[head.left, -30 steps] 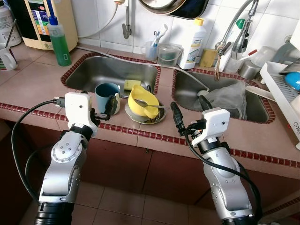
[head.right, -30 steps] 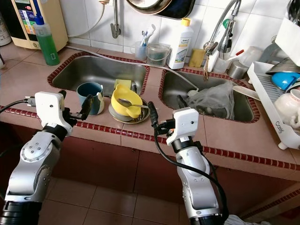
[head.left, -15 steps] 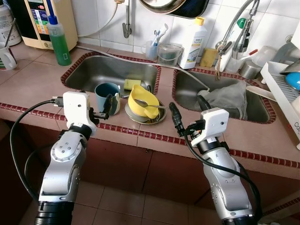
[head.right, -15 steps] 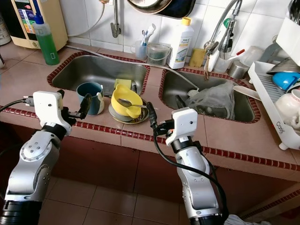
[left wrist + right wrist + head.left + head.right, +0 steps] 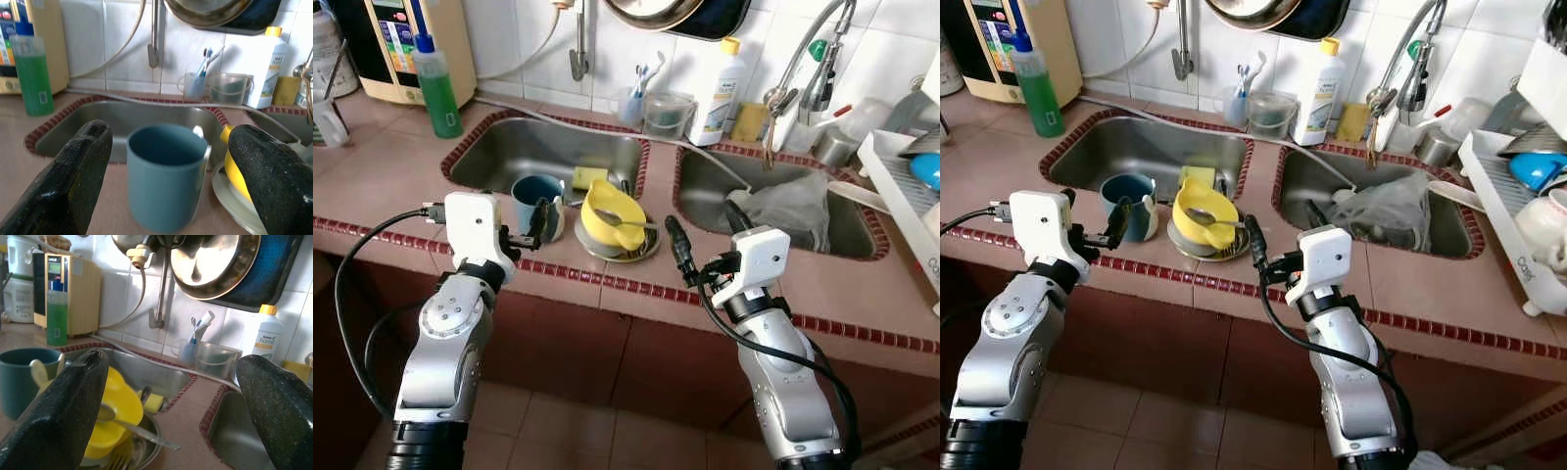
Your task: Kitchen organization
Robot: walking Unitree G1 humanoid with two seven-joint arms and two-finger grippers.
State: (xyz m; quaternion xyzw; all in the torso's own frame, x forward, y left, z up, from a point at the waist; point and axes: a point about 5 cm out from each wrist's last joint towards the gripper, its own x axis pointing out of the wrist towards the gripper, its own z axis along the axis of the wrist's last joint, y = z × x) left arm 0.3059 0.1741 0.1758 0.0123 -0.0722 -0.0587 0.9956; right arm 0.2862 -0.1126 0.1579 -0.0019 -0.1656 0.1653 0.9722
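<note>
Left hand (image 5: 166, 176), fingers spread, faces upright blue mug (image 5: 166, 174); right hand (image 5: 171, 426) equally unclenched.

Tiled kitchen, lit evenly.
White tiled wall (image 5: 509, 39) rises behind a pink-tiled table (image 5: 382, 181) edged in dark red; brown tiled floor (image 5: 578, 431) lies below.

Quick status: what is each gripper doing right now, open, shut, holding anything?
Left gripper: open, empty, fingers either side of the blue ceramic mug.
Right gripper: open, empty, facing the counter between the two sinks.
</note>
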